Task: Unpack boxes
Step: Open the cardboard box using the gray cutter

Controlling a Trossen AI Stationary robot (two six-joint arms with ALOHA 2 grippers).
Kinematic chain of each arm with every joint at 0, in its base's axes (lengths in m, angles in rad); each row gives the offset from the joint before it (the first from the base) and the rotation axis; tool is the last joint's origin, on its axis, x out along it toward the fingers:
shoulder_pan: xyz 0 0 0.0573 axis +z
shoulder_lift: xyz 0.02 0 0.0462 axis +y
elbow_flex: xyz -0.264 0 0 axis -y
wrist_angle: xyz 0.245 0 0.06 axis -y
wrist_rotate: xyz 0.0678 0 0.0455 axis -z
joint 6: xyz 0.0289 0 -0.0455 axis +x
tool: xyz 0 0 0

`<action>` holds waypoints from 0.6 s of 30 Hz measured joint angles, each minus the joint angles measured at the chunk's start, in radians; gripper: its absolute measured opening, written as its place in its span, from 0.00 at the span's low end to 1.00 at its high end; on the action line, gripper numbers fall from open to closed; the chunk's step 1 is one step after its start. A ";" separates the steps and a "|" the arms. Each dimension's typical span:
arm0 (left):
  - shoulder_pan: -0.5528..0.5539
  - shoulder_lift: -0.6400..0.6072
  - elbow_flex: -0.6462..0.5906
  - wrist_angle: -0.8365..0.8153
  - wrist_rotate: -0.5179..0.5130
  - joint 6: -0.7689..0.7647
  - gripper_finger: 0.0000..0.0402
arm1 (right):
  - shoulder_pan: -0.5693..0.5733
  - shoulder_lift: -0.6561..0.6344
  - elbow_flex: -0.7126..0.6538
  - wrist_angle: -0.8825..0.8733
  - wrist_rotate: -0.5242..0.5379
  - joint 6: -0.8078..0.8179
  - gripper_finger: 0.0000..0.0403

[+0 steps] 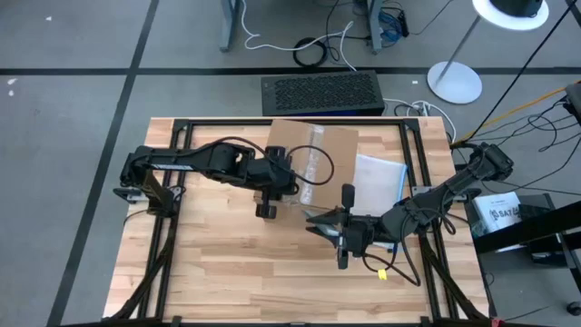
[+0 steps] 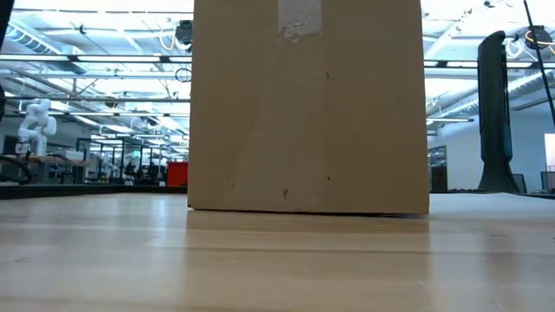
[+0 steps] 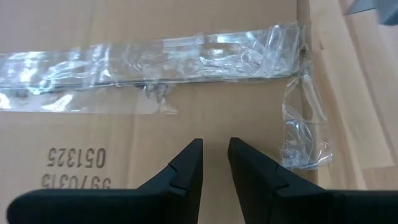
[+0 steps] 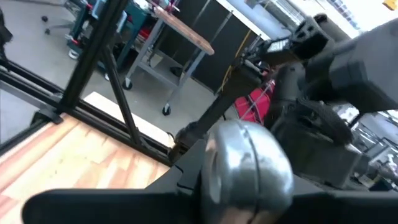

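Observation:
The brown cardboard box (image 1: 313,163) stands on its bottom at the table's far middle and fills the low view (image 2: 308,104). Crumpled clear tape (image 3: 186,53) runs across its top. My left gripper (image 1: 266,207) hangs over the box's near left part, slanting down. Its fingers (image 3: 215,152) are a narrow gap apart with nothing between them. My right gripper (image 1: 315,223) is just near of the box, pointing level toward the table's left. It is shut on a silvery rounded metal thing (image 4: 249,168). My right gripper has the silvery rounded metal thing (image 4: 245,186) between its two fingers, which lie level and point toward the table's left. The thing is held above the table. The thing itself hides the contact, so I cannot tell which part the fingers are on.
A clear plastic pouch (image 1: 379,180) lies right of the box. A black grille-topped unit (image 1: 320,94) stands beyond the table's far edge. A black frame (image 1: 182,136) runs around the table. A small yellow tag (image 1: 383,271) hangs by the right arm's cable. Bare wood spans the near half.

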 joint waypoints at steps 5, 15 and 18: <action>0.001 0.013 -0.041 0.022 0.003 0.000 0.22 | -0.008 0.001 0.000 0.002 -0.015 0.012 0.16; 0.002 0.015 -0.057 0.031 0.014 0.001 0.22 | -0.041 0.014 0.000 -0.005 -0.058 0.035 0.16; 0.002 0.015 -0.058 0.032 0.017 0.001 0.22 | -0.052 0.039 0.000 -0.008 -0.060 0.034 0.16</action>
